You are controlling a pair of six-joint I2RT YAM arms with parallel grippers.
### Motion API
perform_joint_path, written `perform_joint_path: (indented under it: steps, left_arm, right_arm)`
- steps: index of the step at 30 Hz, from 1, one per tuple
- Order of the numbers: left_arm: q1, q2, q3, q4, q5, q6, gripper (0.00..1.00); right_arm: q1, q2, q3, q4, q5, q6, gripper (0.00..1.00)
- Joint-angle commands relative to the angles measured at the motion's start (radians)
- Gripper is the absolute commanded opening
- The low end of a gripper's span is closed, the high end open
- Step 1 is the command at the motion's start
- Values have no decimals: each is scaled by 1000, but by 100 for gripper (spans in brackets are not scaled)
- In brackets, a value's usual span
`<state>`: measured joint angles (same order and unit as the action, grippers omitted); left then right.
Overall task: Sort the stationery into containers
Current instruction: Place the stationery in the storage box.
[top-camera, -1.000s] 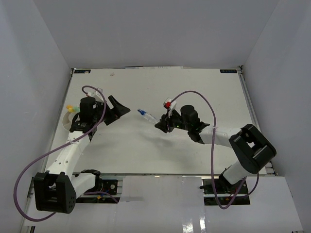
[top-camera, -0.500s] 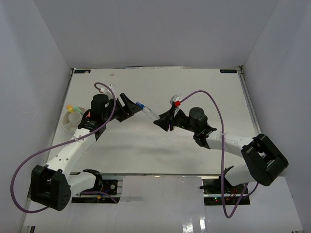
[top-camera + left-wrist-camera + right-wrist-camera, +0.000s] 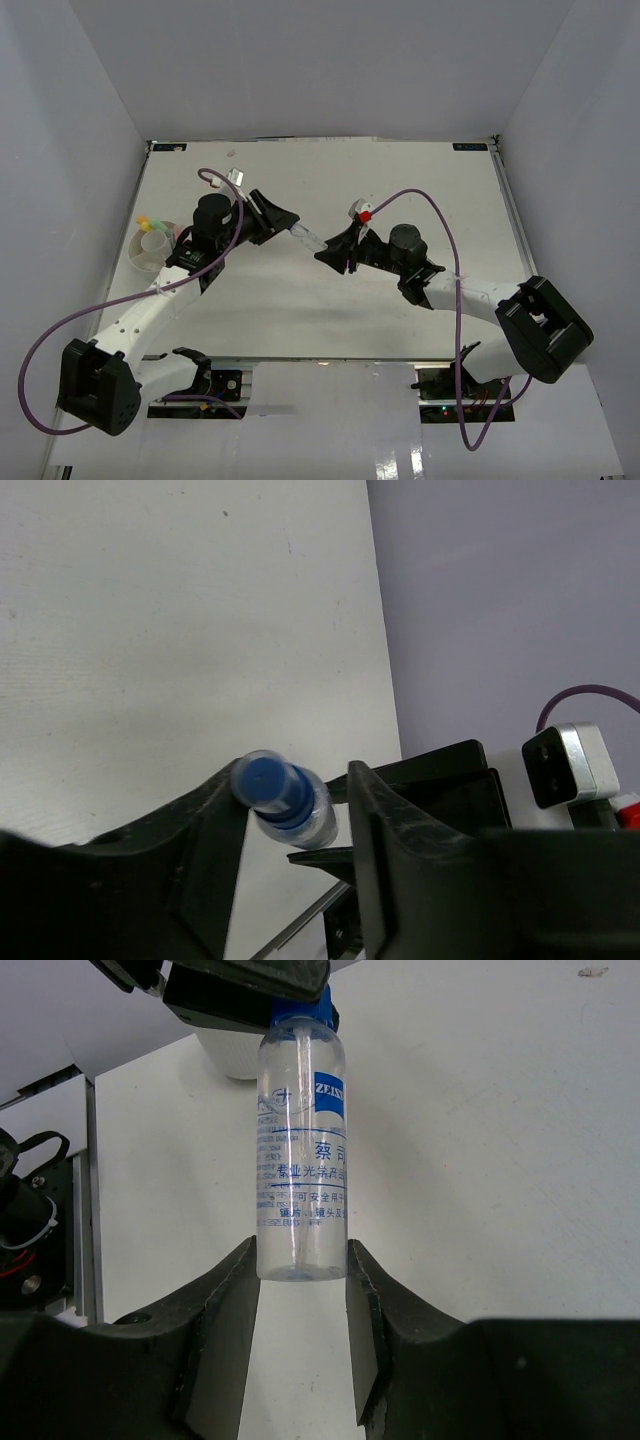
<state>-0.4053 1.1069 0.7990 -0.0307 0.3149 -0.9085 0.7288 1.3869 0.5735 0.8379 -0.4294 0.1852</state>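
Top external: the left gripper (image 3: 278, 216) has swung in from over by the dish (image 3: 138, 260) to mid-table (image 3: 420, 180) and now sits on the far end of the bottle (image 3: 306, 236). A second ago it was well clear with the jaws wide; now they've narrowed around that end. The right gripper (image 3: 330, 250) has barely shifted and has the other end. The bottle bridges the two claws in the air, well apart from the dish. Yellow and green pens (image 3: 146, 221) poke out at the dish's far rim.

Left wrist: the blue cap (image 3: 266, 780) is between the fingers (image 3: 200, 850) and touches one pad. A sliver of gap shows on the other side, so the jaws are part-closed and straddling, not yet clamped as far as I can see. The right claw's black body is just beyond the bottle.

Right wrist: the bottle stands straight up out of the fingers (image 3: 215, 1320), base pinched firm on both sides and label readable. The left claw covers the cap at the top of the frame.

Read: this is a handover in progress, right to left, since the dish is on the left arm's side. The right claw should hold until the left finishes closing; releasing early drops the bottle on the table. Only the cap end is caught, so expect some droop once the right claw lets go.
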Motion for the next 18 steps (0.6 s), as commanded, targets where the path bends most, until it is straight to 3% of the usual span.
perform_joint_path:
  steps: [1,7,10,13,14,17,18]
  left_arm:
    - [-24,-1,19,22,-34,-6,49]
    - [-41,-8,28,22,-48,11,22]
    - [-43,-19,28,20,-56,29,10]
    - [-43,-35,34,20,-66,69,7]
    - [-43,-44,39,6,-85,98,6]
    - [-43,-59,72,-64,-169,170,4]
    - [-43,-71,86,-86,-200,192,2]
  right_arm:
    - [7,-25,-6,99,-14,11,8]
    - [8,-37,-15,96,-2,-1,8]
    - [8,-46,-18,79,6,-10,18]
    - [8,-52,-12,32,8,-30,46]
    - [8,-55,-11,17,11,-42,67]
    - [8,-84,-17,-40,43,-67,98]
    - [8,-106,-24,-77,67,-76,95]
